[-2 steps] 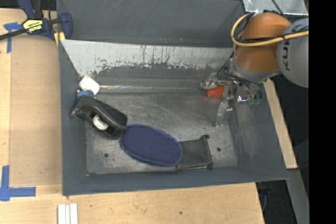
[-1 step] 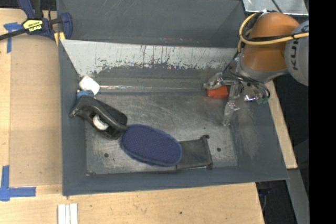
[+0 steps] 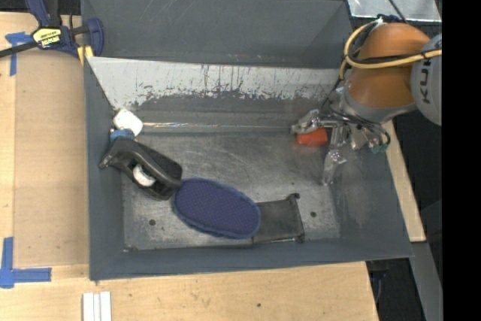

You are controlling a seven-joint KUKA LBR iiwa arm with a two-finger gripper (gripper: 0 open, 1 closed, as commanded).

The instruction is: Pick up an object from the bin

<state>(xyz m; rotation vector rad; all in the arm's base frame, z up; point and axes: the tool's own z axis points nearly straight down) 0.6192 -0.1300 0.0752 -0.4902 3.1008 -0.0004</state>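
Observation:
My gripper (image 3: 328,148) hangs over the right side of the bin, close to the right wall, under the arm's orange cover. A small red-orange block (image 3: 310,137) shows right against its left side; whether it is gripped or just lying beneath I cannot tell. The nearest other thing is a flat black pouch (image 3: 279,220), lying on the bin floor in front of the gripper and to its left.
A dark blue oval pad (image 3: 216,208) lies at the front middle, overlapping the pouch. A black dispenser-like tool with a white roll (image 3: 140,165) sits at the left. A small white and blue piece (image 3: 126,122) rests by the left wall.

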